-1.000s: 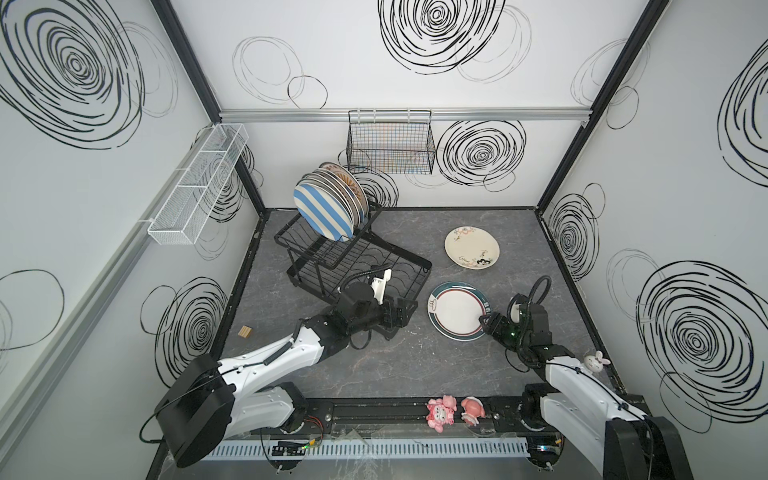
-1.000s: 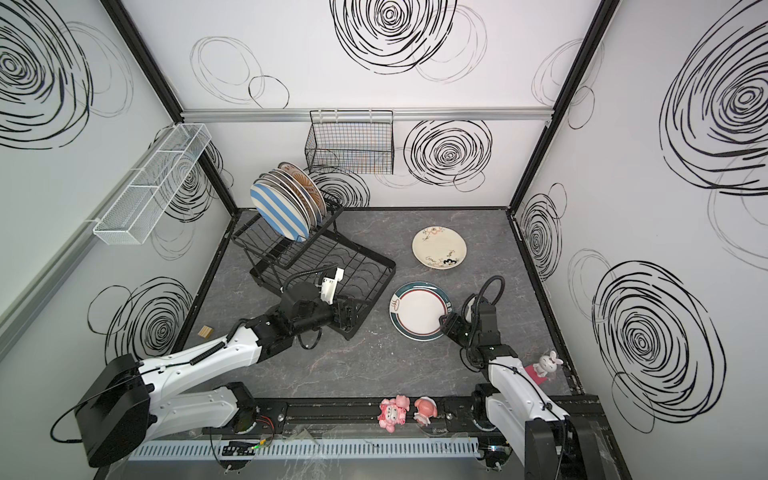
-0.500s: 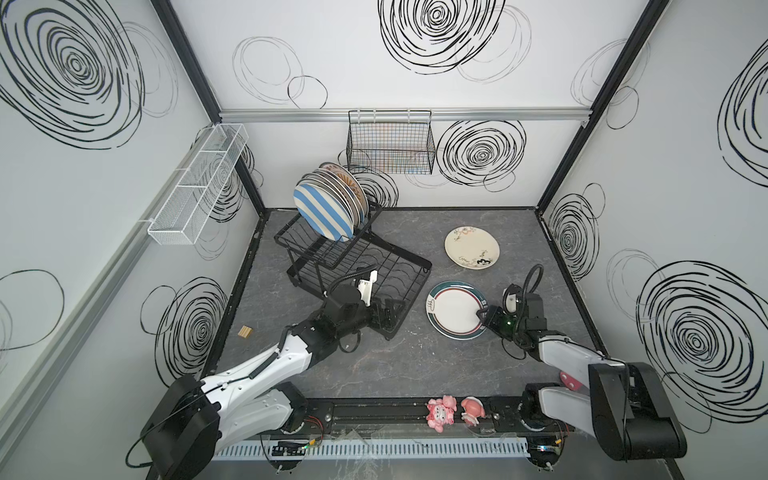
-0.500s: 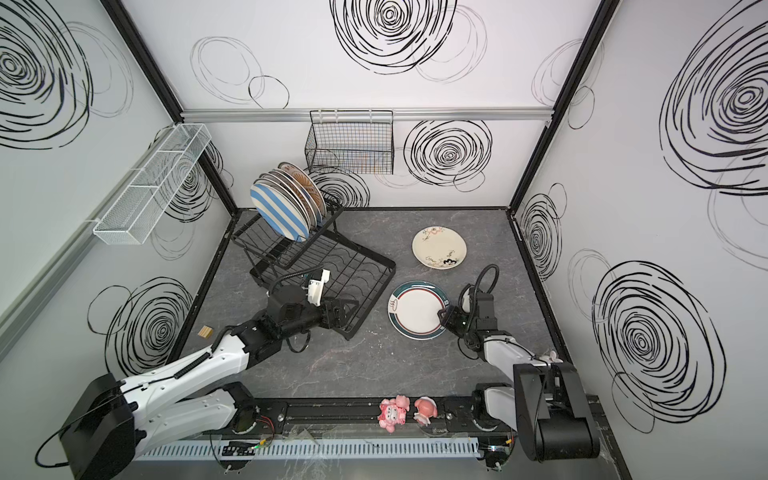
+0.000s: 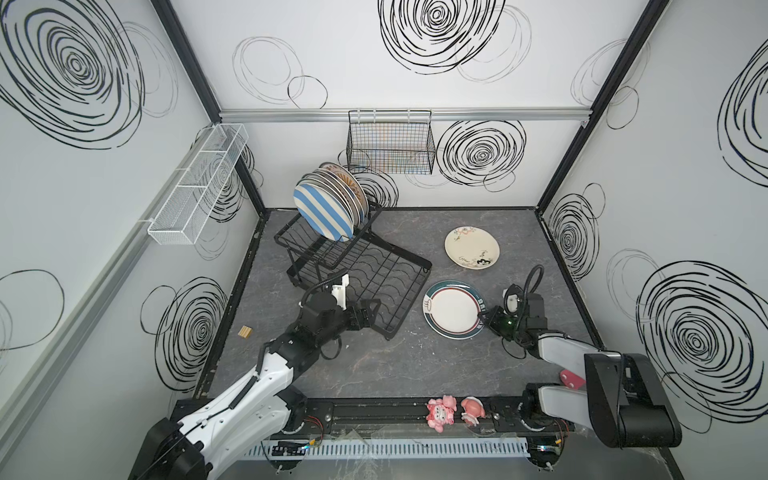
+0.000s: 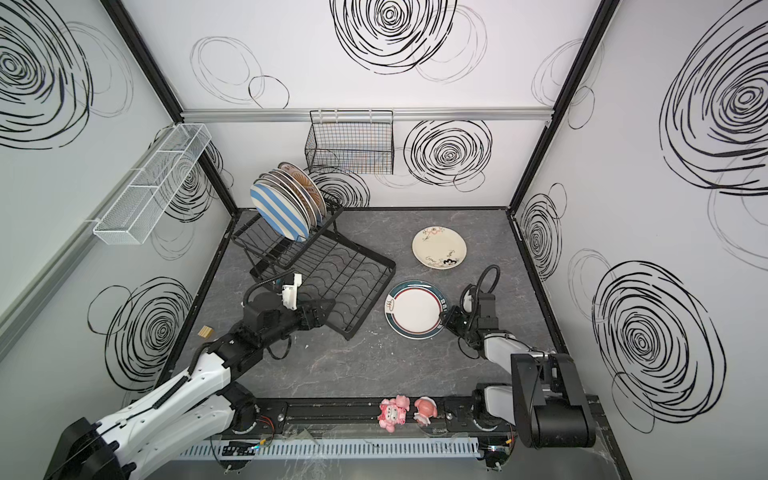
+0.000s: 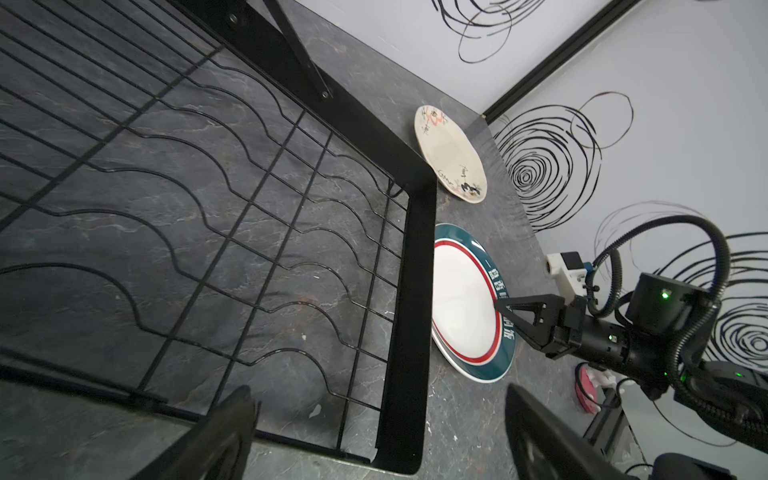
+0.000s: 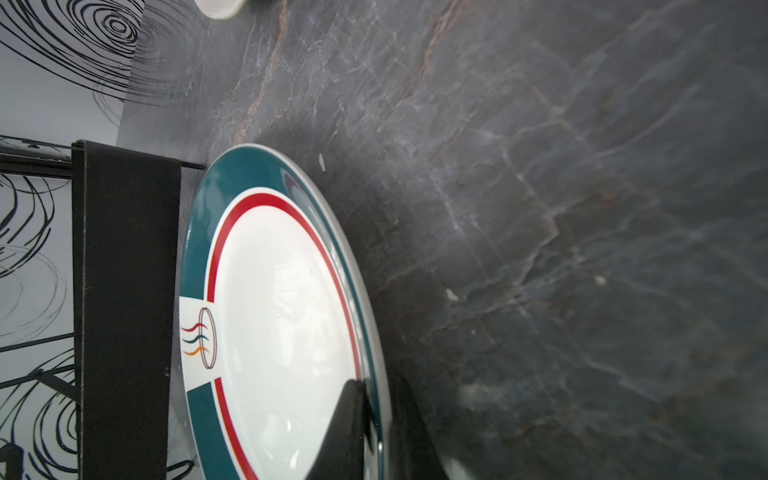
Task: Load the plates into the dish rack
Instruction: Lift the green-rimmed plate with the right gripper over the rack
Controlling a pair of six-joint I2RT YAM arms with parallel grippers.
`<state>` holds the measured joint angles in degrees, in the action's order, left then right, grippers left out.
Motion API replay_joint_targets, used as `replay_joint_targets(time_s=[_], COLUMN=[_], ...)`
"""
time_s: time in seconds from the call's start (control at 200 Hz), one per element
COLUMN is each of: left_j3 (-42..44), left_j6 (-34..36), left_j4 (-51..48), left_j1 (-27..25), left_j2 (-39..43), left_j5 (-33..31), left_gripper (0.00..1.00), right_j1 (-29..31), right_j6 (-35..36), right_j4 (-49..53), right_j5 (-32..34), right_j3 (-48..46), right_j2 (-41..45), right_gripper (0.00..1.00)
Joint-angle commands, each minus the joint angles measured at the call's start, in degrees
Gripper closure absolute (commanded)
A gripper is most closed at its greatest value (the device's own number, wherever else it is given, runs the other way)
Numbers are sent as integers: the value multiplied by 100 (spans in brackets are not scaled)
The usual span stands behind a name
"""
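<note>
In both top views, pinches the right rim of the teal-rimmed plate (image 5: 451, 309) with the right claw (image 5: 484, 322), on the counter (image 5: 374, 365) just beside the dish rack (image 5: 386, 266); holds the left claw (image 5: 372, 309) spread above the rack's near corner; shows upright plates (image 5: 322, 212) in the upper basket (image 5: 332, 251). From the left wrist, looks across the wavy dividers (image 7: 187, 216) to the cream plate (image 7: 451, 156). From the right wrist, shows a finger (image 8: 340, 436) on each face of the teal rim.
</note>
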<state>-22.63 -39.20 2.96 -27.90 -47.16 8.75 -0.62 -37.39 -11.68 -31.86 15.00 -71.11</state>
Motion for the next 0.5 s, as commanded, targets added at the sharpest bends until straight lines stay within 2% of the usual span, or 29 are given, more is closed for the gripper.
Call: replay_joint_targets(time_s=[0.0, 0.31, 0.495], left_j3=[144, 412, 403], left_j6=[-204, -299, -139], left_j4=[-159, -511, -658], left_j1=[278, 1227, 1742], left_j2=[280, 620, 664], left_j5=[-92, 332, 607], left_gripper=[4, 4, 4], right_j1=[-107, -185, -156], right_j6=[320, 894, 1102], right_j4=[855, 2043, 1991], right_j5=[240, 643, 729], right_j3=[73, 936, 1417], right_j2=[192, 1699, 2341], right_gripper=[100, 100, 100])
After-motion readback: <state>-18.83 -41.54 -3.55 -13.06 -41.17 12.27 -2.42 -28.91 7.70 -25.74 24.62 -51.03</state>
